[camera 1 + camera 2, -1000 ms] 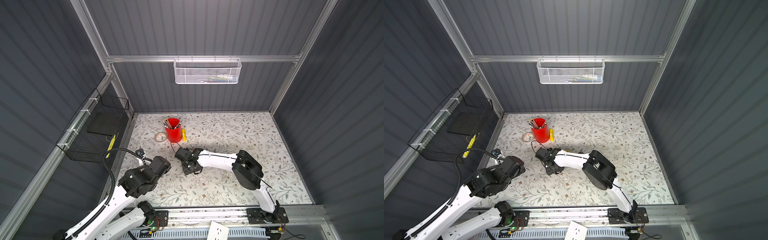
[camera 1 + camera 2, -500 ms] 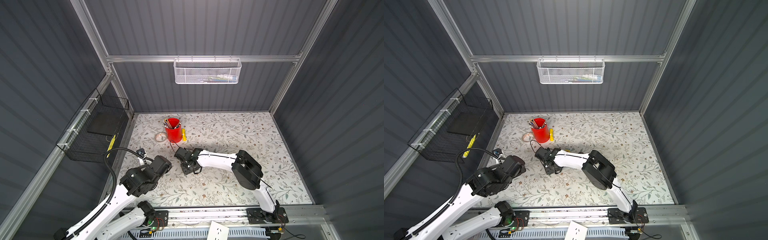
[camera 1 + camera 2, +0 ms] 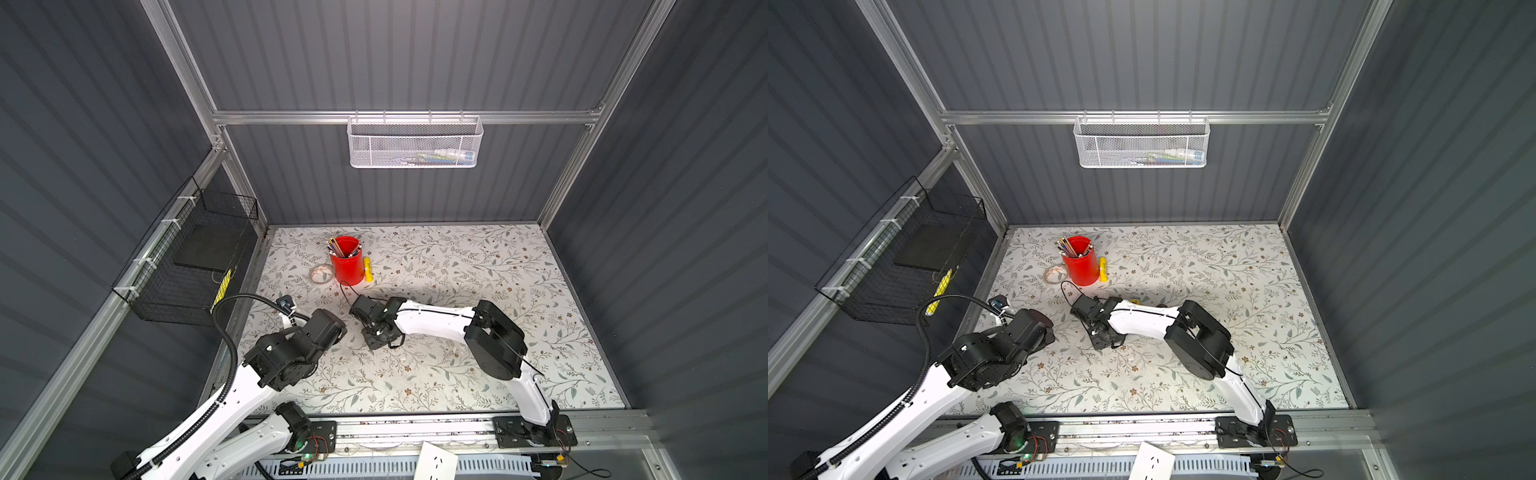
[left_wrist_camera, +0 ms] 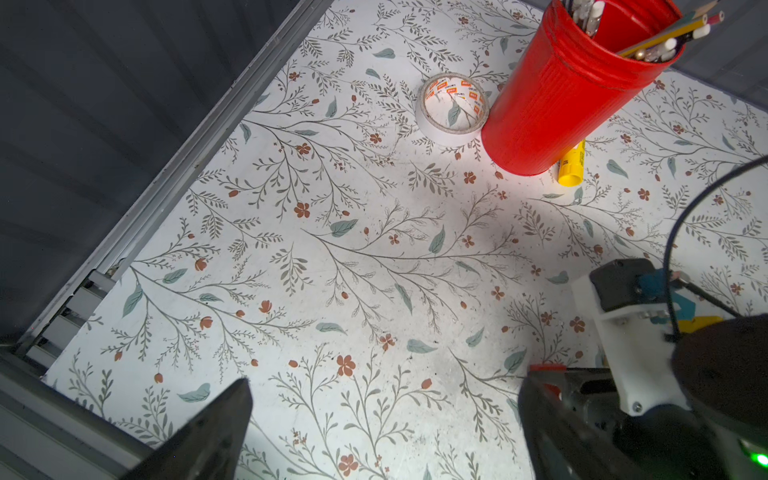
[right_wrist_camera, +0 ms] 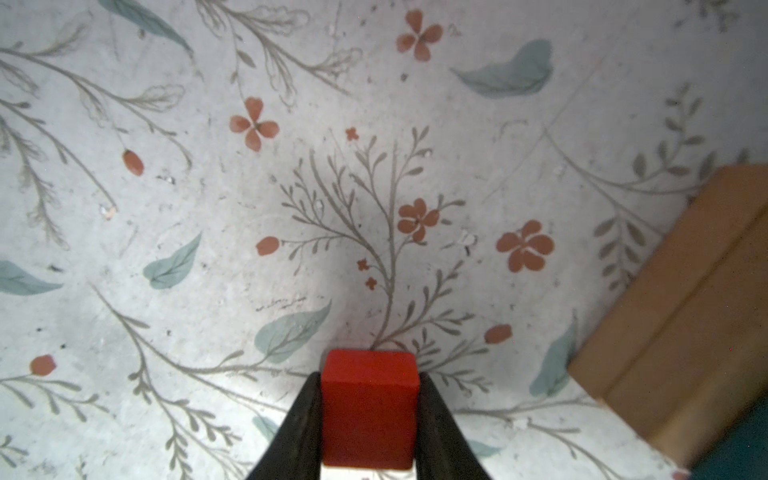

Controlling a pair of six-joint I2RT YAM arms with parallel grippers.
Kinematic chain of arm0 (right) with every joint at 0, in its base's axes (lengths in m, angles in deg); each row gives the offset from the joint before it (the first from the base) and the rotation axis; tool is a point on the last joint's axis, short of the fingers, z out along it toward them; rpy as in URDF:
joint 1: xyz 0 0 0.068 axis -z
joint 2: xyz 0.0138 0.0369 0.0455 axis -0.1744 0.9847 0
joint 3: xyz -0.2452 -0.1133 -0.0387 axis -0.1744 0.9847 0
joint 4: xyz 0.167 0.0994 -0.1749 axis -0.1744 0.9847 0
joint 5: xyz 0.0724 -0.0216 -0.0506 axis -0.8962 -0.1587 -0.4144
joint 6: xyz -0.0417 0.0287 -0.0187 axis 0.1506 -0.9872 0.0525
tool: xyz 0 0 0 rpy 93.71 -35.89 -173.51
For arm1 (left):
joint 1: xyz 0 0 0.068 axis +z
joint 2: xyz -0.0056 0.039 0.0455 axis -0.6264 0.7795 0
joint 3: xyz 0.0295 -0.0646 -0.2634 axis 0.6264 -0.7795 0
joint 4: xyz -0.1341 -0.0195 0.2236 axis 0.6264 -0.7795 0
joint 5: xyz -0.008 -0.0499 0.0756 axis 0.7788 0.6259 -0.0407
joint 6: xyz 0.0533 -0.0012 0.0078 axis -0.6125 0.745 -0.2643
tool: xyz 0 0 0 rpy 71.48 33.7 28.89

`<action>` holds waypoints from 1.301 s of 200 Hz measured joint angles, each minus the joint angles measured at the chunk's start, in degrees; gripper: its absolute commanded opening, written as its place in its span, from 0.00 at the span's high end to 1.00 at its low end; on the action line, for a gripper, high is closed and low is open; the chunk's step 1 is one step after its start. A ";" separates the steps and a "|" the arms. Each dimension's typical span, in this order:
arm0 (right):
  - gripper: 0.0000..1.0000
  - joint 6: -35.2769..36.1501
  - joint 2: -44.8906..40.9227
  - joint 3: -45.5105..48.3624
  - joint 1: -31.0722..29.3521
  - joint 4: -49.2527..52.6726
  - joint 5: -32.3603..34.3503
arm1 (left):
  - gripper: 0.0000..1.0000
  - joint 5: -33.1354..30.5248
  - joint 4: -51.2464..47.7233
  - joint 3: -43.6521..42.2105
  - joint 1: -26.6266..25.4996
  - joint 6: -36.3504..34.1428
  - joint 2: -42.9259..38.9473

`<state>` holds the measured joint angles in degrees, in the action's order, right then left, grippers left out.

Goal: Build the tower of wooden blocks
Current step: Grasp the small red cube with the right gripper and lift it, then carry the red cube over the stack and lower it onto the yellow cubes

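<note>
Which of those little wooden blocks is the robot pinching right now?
The red cube, pressed between the right end effector's two black fingers. The tan planks nearby lie free, with nothing gripping them.

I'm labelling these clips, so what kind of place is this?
Probably a robot test booth dressed as a desk: two white arms bolted to a front rail, grey panel walls, and a flowered tabletop with a red pencil cup and tape roll.
</note>
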<state>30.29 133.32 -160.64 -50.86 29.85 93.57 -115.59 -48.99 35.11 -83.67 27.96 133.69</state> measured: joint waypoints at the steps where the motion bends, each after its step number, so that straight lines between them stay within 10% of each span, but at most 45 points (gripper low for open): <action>1: 0.77 0.02 -0.04 0.04 0.00 0.00 0.00 | 0.00 0.00 0.00 0.00 -0.02 0.00 0.00; 123: 0.85 -1.07 -21.53 2.69 4.81 4.66 5.51 | 0.00 3.34 3.78 2.27 0.00 -6.82 1.73; 260: 0.83 -13.66 -9.99 -5.99 12.55 13.66 8.24 | 0.00 6.62 19.06 1.95 0.00 -12.46 11.34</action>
<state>16.63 123.33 -166.63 -38.32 43.51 101.81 -108.97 -29.93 37.06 -83.67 15.50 145.04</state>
